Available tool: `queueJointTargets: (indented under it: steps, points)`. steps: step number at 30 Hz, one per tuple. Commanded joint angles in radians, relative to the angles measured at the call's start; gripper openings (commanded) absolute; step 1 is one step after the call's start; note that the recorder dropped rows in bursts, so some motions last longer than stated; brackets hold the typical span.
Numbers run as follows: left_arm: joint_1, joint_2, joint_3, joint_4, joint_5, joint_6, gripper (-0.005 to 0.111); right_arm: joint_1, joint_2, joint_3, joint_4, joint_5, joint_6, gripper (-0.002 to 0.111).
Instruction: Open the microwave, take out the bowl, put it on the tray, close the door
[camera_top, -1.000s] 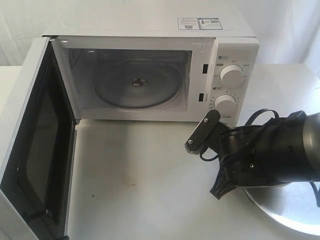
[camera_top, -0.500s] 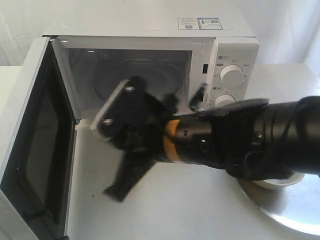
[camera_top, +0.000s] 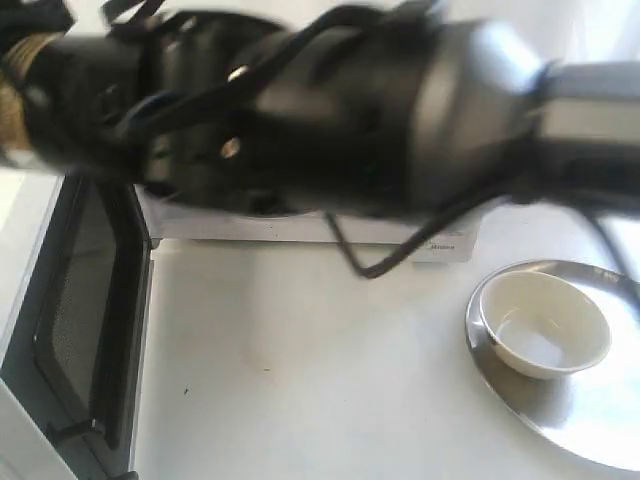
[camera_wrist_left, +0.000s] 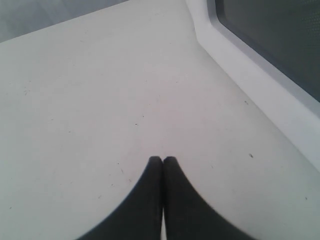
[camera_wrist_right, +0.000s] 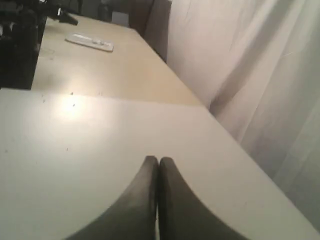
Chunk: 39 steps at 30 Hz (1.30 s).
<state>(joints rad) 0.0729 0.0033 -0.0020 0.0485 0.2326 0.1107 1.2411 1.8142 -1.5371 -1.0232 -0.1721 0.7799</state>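
The cream bowl sits on the silver tray at the right of the table. The door stands swung wide open at the left. My right arm, blurred, stretches across the top of the exterior view and hides most of the microwave; only its lower front edge shows. My right gripper is shut with nothing in it, over bare table, and its tip lies beyond the exterior view's left edge. My left gripper is shut and empty, low over the table beside the door.
White tabletop lies between the door and the tray. In the right wrist view a beige table holds a flat white object, dark equipment stands beside it, and a pale curtain hangs along the table's edge.
My right arm has swung up and to the left across the microwave's front, away from the tray. The bowl on the tray has come fully into view.
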Motion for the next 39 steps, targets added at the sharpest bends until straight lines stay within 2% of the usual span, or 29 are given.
queueJointTargets:
  steps: [1,4,9,14,16,22,28,32,39]
  points:
    - [-0.004,-0.003,0.002,-0.004,-0.001,-0.002,0.000,0.071,0.156,-0.056,-0.065,0.083,-0.058,0.000]
    - [-0.004,-0.003,0.002,-0.004,-0.001,-0.002,0.000,0.131,0.207,-0.056,-0.206,0.157,-0.206,0.000]
    - [-0.004,-0.003,0.002,-0.004,-0.001,-0.002,0.000,0.204,0.249,-0.056,-0.286,0.615,-0.435,0.000]
    - [-0.004,-0.003,0.002,-0.004,-0.001,-0.002,0.000,0.152,0.255,-0.056,-0.316,1.016,-0.488,0.000]
    - [-0.004,-0.003,0.002,-0.004,-0.001,-0.002,0.000,0.098,0.255,-0.056,-0.311,1.092,-0.486,0.000]
    - [-0.004,-0.003,0.002,-0.004,-0.001,-0.002,0.000,-0.071,0.272,-0.054,-0.109,1.119,-0.461,0.000]
    - [-0.004,-0.003,0.002,-0.004,-0.001,-0.002,0.000,-0.176,0.281,-0.010,-0.109,1.120,-0.421,0.000]
    - [-0.004,-0.003,0.002,-0.004,-0.001,-0.002,0.000,-0.218,0.279,-0.008,-0.107,1.162,-0.382,0.000]
    - [-0.004,-0.003,0.002,-0.004,-0.001,-0.002,0.000,-0.224,0.175,-0.007,0.043,1.270,-0.379,0.000]
